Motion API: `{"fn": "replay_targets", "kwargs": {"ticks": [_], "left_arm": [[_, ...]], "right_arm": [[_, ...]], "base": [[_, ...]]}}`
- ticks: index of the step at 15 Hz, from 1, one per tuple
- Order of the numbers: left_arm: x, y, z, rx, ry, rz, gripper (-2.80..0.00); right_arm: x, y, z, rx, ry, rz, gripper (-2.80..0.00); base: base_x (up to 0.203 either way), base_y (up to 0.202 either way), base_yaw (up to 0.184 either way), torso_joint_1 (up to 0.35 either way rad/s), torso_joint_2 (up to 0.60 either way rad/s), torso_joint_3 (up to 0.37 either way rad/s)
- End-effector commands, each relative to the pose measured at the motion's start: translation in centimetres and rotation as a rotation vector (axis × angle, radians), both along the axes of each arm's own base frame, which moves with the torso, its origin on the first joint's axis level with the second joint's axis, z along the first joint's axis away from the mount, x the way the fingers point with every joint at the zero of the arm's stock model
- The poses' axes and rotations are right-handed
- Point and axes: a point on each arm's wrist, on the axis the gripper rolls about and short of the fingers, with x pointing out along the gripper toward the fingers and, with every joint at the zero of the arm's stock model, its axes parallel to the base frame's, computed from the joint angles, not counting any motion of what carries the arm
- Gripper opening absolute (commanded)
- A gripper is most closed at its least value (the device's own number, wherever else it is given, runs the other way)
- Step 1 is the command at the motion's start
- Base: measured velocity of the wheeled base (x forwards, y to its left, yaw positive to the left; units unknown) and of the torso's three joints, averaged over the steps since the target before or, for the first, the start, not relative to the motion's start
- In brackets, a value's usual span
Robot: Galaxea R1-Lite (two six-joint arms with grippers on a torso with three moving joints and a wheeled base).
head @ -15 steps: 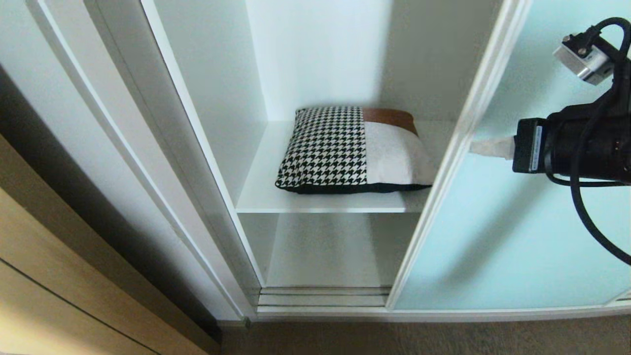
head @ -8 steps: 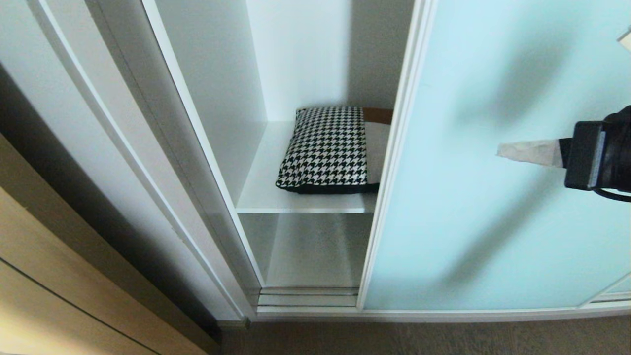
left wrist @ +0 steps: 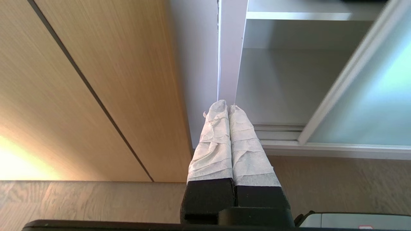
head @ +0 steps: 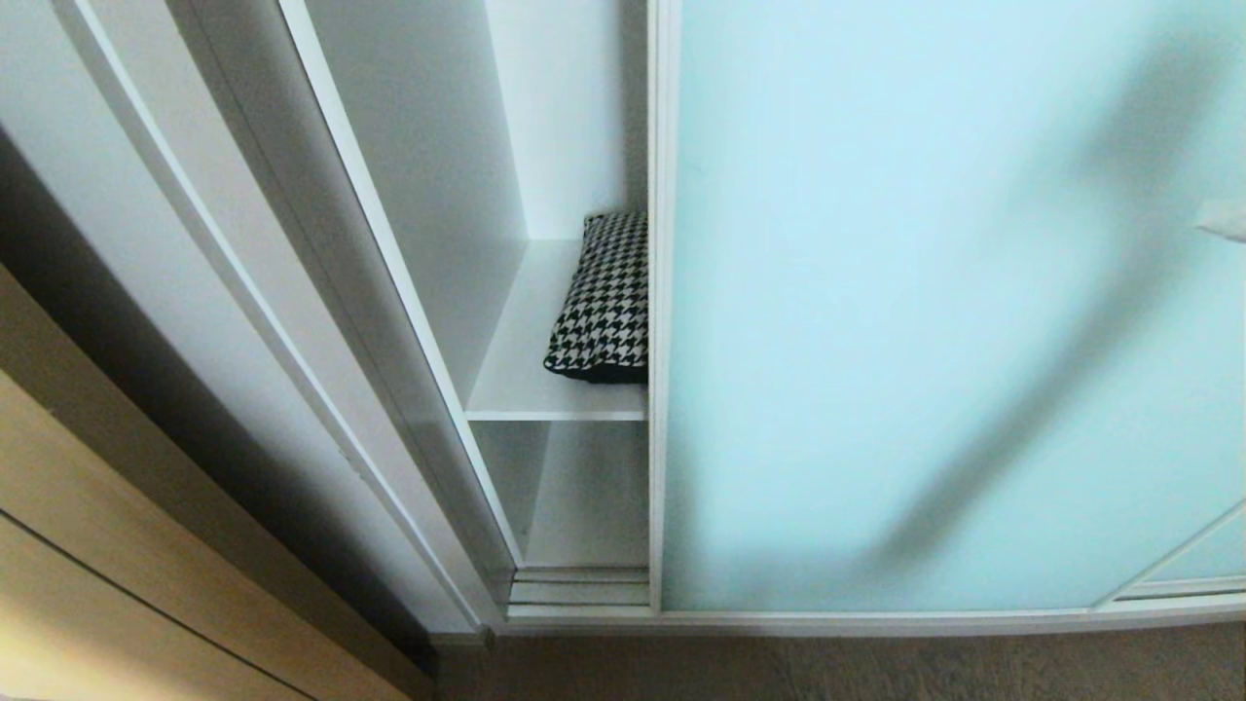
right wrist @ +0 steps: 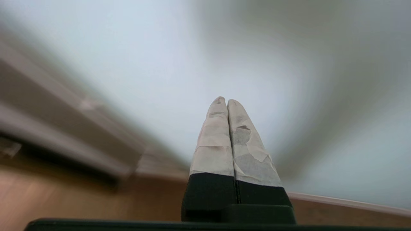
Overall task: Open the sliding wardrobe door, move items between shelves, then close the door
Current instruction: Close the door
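Left gripper [left wrist: 228,107] hangs low near the floor [left wrist: 321,179], its 2 wrapped fingers pressed together, holding nothing. Right gripper [right wrist: 223,102] is also pinched closed and empty, in front of the sliding wardrobe door [head: 925,321]. The door covers most of the opening; only approx. 1 narrow gap is left. Behind it, the cushion [head: 604,307] lies on the white shelf [head: 521,385], partly hidden by the door frame.

The sliding door [head: 925,321] covers most of the wardrobe; only a narrow gap at its left stays open, where a cushion [head: 604,302] lies on the shelf [head: 516,380].
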Motion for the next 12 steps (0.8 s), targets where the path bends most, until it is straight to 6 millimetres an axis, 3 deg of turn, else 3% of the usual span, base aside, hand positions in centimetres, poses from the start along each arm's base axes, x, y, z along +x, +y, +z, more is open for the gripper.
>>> {"fn": "replay_targets", "kwargs": {"ticks": [1,7,12], "left_arm": [[0.0,0.0,0.0,0.0,0.0,0.0,-2.8],[0.0,0.0,0.0,0.0,0.002,0.0,-2.8],[0.0,0.0,0.0,0.0,0.0,0.0,-2.8]], "right_arm": [[-1.7,-1.4,0.2,0.008,-0.038,-0.078,-2.8],[-5.7,-3.6,-1.7,0.004,-0.071,-0.282,-2.8],[-6.4,-6.0,-1.2,0.0,-0.092,-0.631,-2.8]], "base": [[0.0,0.0,0.0,0.0,0.0,0.0],[0.0,0.0,0.0,0.0,0.0,0.0],[0.0,0.0,0.0,0.0,0.0,0.0]]}}
